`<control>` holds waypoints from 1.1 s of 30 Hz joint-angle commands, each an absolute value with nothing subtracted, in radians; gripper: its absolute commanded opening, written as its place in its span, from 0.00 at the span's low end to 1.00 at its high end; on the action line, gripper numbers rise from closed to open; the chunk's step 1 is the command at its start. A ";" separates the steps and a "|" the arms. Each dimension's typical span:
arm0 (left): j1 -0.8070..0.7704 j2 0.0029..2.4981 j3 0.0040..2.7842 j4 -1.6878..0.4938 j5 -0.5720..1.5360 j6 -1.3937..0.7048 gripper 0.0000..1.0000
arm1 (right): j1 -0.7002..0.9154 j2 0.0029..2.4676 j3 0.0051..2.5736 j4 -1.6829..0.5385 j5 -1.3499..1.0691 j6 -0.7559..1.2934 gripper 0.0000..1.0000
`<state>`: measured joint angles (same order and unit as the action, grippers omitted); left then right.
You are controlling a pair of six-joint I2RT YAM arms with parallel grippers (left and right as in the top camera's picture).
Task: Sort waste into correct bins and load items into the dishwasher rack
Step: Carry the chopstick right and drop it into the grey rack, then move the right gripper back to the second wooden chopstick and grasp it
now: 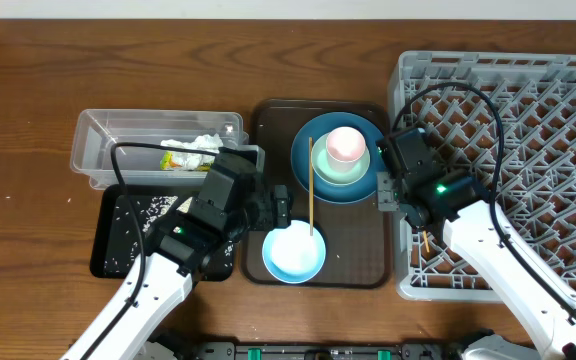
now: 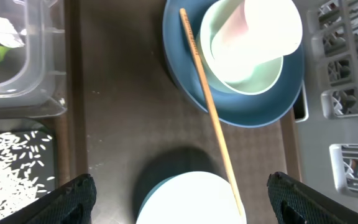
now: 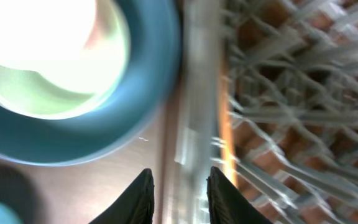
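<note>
The dark-blue plate [image 1: 335, 160] sits on the brown serving tray and holds the pale-green bowl [image 1: 342, 166] with the white-pink cup [image 1: 345, 144] in it. One chopstick [image 1: 310, 185] lies from the plate to the light-blue bowl [image 1: 294, 253]. Another chopstick [image 1: 425, 240] lies in the grey rack [image 1: 528, 120]. The napkin [image 1: 205, 144] and wrapper [image 1: 180, 159] lie in the clear tub [image 1: 93, 140]. Rice grains [image 1: 128, 225] lie in the black tray [image 1: 106, 258]. My left gripper [image 2: 182, 186] is open and empty above the light-blue bowl [image 2: 191, 202]. My right gripper [image 3: 180, 183] is open and empty over the rack's left wall.
The brown serving tray [image 1: 353, 265] lies between the two bins and the rack. The rack's left wall [image 3: 197, 93] stands right beside the plate [image 3: 104, 130]. The right wrist view is blurred.
</note>
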<state>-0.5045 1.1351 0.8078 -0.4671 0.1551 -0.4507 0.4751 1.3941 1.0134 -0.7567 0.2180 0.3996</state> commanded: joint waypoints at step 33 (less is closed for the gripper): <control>-0.500 0.892 0.831 -0.580 -0.096 -0.290 0.91 | 0.657 1.598 1.010 -0.452 -0.104 0.905 0.47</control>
<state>-0.5045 0.9054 0.8085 -0.5747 -0.0048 -0.3058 0.6464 1.5688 1.0130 -0.4526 -0.1066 0.8345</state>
